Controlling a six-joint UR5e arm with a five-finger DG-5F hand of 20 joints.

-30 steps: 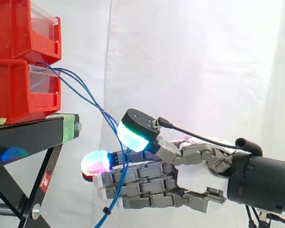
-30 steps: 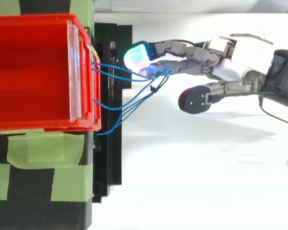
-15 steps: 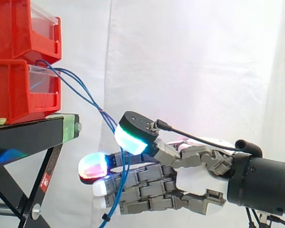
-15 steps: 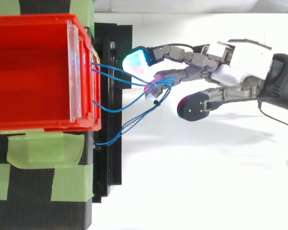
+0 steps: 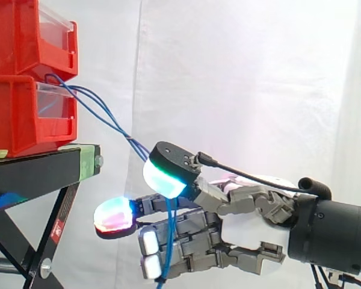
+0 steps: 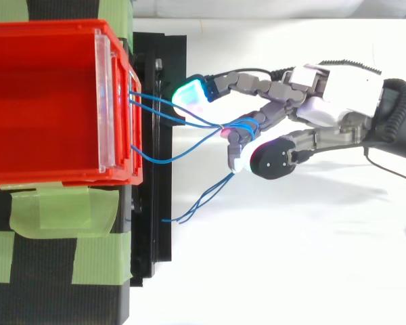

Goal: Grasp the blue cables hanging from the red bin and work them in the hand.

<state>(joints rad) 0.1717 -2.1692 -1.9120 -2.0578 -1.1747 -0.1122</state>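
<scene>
Blue cables (image 5: 102, 116) run from the front of the lower red bin (image 5: 18, 114) down and right into my hand (image 5: 246, 232). In the top view the cables (image 6: 179, 120) leave the bin (image 6: 47, 101) as separate strands and bunch together at the fingers. My hand (image 6: 325, 101) is below and right of the bin. Its fingers are curled round the bundle, with a green-glowing pad (image 5: 162, 177) pressed over it from above. One fingertip (image 5: 114, 215) glowing red and cyan sticks out toward the stand. The loose cable ends (image 6: 189, 211) trail below the hand.
A second red bin (image 5: 24, 36) is stacked on the lower one. Both rest on a black stand (image 5: 36, 171) with green tape (image 6: 54, 210) on it. A white curtain hangs behind, and the stand's slanted legs sit below left of the hand.
The fingers have curled in further, gathering the cables into a tighter bundle. The loose cable ends have swung away from the stand toward the hand.
</scene>
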